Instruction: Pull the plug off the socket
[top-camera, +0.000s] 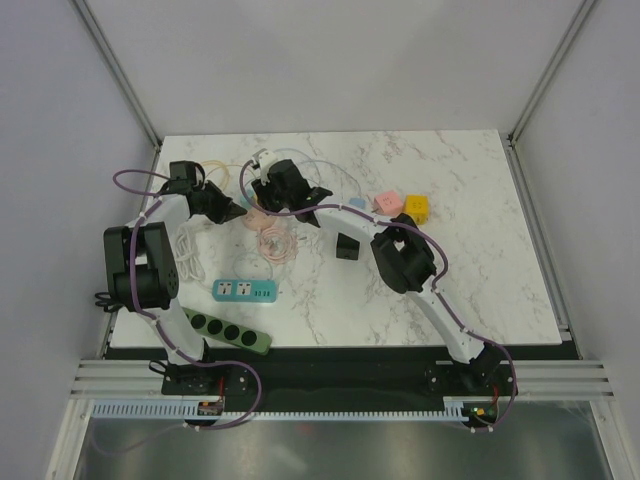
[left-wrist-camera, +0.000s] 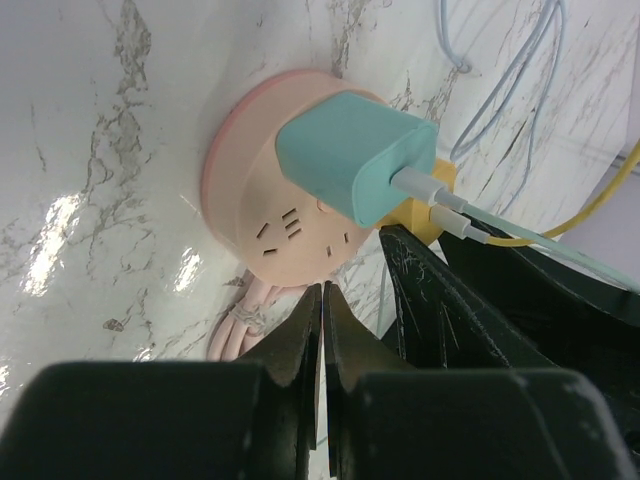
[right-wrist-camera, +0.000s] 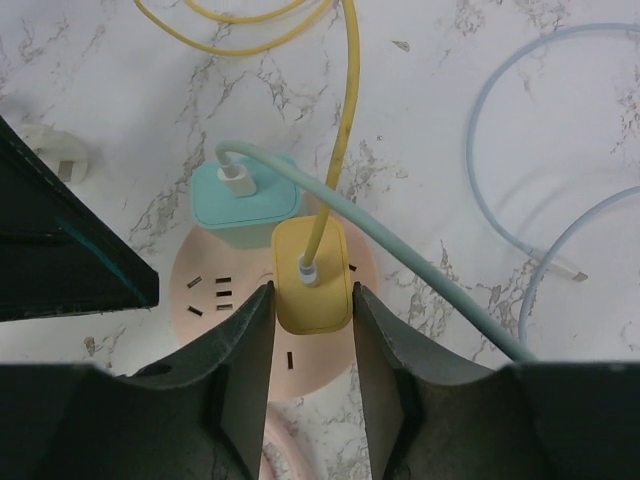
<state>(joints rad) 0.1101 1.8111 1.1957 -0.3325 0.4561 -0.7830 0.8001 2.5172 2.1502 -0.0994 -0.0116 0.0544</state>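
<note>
The right fingers (right-wrist-camera: 240, 360) seem to pinch the yellow plug (right-wrist-camera: 325, 300), seated beside a teal plug (right-wrist-camera: 250, 205) in the round pink socket (right-wrist-camera: 205, 300) on the counter (right-wrist-camera: 480, 130). The left fingers (left-wrist-camera: 290, 350) are pressed together, just beside the socket.

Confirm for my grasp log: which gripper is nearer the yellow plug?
Right. The right gripper grips the yellow plug on both sides; the left gripper sits beside the pink socket, past the teal plug.

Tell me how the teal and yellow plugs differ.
The teal plug is bulkier, with a pale teal cable; the yellow plug is slimmer, with a yellow cable. The yellow plug is pinched by the right gripper; the teal plug stands free. Both sit in the pink socket.
</note>
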